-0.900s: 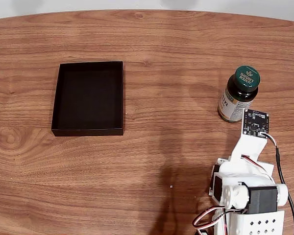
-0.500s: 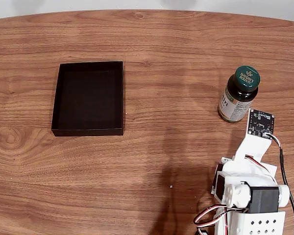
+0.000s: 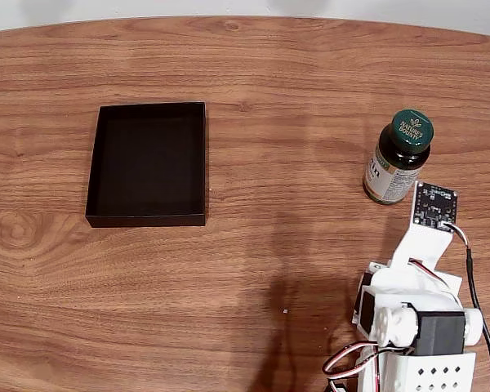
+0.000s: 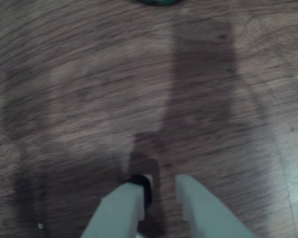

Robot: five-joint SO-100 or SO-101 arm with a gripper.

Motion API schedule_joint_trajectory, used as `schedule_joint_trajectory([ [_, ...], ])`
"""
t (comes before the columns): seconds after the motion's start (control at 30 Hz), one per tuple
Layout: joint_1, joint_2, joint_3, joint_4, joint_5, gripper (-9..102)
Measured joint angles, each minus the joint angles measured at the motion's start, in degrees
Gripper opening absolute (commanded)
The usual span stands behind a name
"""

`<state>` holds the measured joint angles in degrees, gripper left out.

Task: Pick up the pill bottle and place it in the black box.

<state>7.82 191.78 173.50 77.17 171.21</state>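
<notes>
The pill bottle [image 3: 398,159], dark with a green cap and a pale label, stands upright at the right of the wooden table in the fixed view. The black box [image 3: 147,163] lies far to its left, with nothing in it. My arm [image 3: 416,302] rises from the bottom right, and its wrist board [image 3: 434,205] sits just below and right of the bottle. In the wrist view my gripper [image 4: 161,187] hangs over bare wood, its white fingers [image 4: 121,208] a narrow gap apart and holding nothing. A sliver of the bottle's dark green base [image 4: 156,2] shows at the top edge.
The wooden table [image 3: 294,98] stretches wide between bottle and box. Its rounded far edge meets a pale wall along the top of the fixed view. A tiny white speck [image 3: 286,311] lies near the arm's base.
The wrist board shifted slightly right and away from the bottle early on, then held still. Bottle and box have not moved.
</notes>
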Motion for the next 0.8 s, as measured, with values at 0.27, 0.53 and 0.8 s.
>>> schedule_joint_trajectory([
  [0.27,-0.18,0.00,0.09,0.09,3.96,12],
  [0.53,2.02,-0.35,0.44,-3.69,10.28,13],
  [0.8,3.08,-11.07,0.44,-26.28,13.62,30],
])
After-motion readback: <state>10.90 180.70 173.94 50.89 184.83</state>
